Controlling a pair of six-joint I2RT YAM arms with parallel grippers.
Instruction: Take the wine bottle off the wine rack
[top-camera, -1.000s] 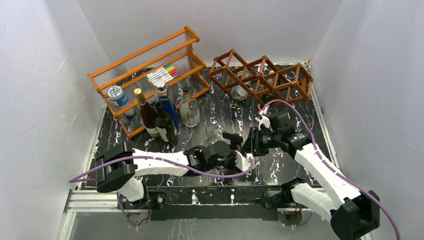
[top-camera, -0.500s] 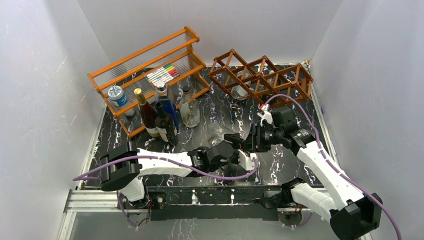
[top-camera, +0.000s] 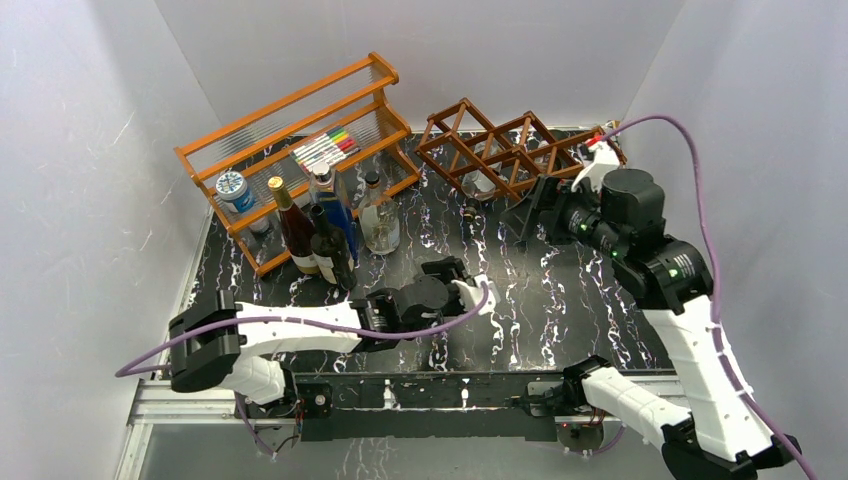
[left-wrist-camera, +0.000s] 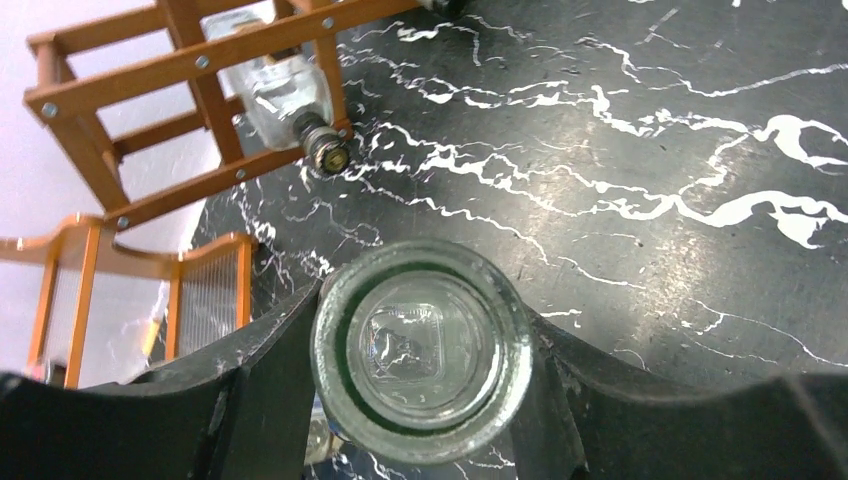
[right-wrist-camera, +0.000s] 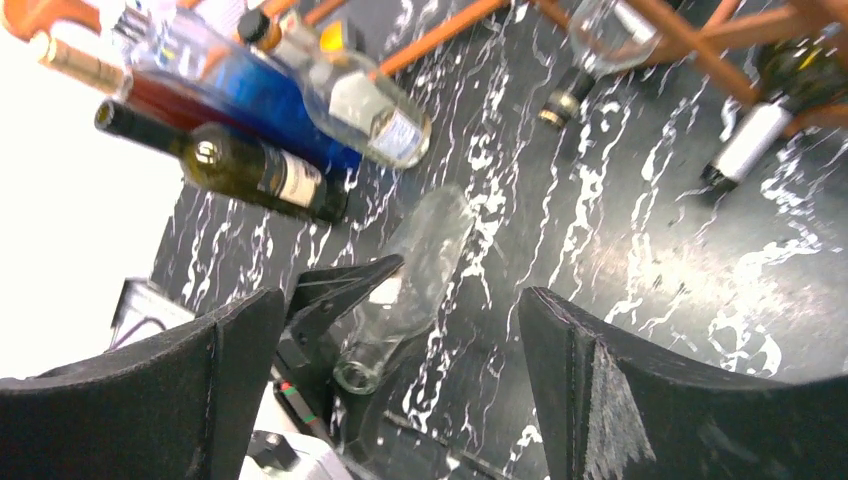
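A clear glass wine bottle (right-wrist-camera: 420, 265) is off the rack, over the marbled black table at mid-centre. My left gripper (top-camera: 448, 280) is shut on its neck. In the left wrist view the bottle's round mouth (left-wrist-camera: 420, 350) fills the gap between the two black fingers (left-wrist-camera: 250, 390). My right gripper (top-camera: 535, 212) is open and empty, raised near the front of the dark reddish-brown wine rack (top-camera: 520, 150). Through its wide jaws the right wrist view looks down on the held bottle. The rack (left-wrist-camera: 190, 60) stands at the back right of the table.
Another clear bottle (left-wrist-camera: 285, 90) and a dark bottle with a silver neck (right-wrist-camera: 745, 145) lie in the rack. An orange tiered shelf (top-camera: 300, 130) with markers (top-camera: 325, 148) stands at the back left. Several upright bottles (top-camera: 320, 230) and a tin (top-camera: 233, 188) are in front of it.
My left gripper closed on the clear bottle's neck. My right gripper then opened, let go of the bottle, and rose back toward the rack. The left arm shifted slightly left with the bottle.
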